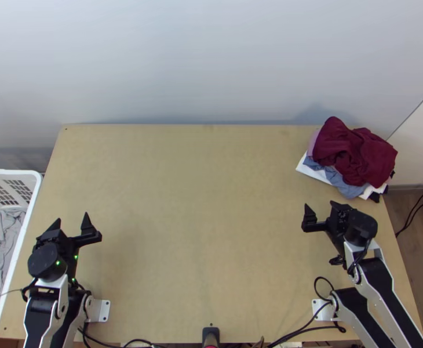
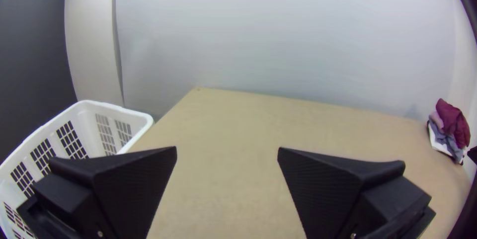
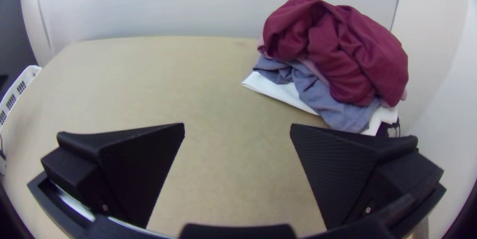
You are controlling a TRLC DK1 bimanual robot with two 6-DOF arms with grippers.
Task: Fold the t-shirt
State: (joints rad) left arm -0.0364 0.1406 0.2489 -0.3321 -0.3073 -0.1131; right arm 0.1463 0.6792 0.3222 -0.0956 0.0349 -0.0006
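Note:
A pile of cloth lies bunched at the table's far right corner, with a dark red piece (image 1: 356, 152) on top and blue-grey cloth (image 1: 343, 184) and white cloth (image 1: 313, 172) beneath. Which piece is the t-shirt I cannot tell. My left gripper (image 1: 72, 223) stands open over the table's left side, far from the pile. Nearer the pile, just in front of it, my right gripper (image 1: 320, 210) is open and holds nothing. In the left wrist view, my left gripper (image 2: 227, 152) has bare table beyond it. The right wrist view has my right gripper (image 3: 237, 128) before the dark red cloth (image 3: 343, 50).
A white laundry basket (image 1: 31, 203) with grey cloth (image 1: 0, 238) in it stands against the table's left edge. The wooden table (image 1: 200, 203) lies bare between the arms. A pale wall rises behind it, and black cables (image 1: 310, 329) run along the near edge.

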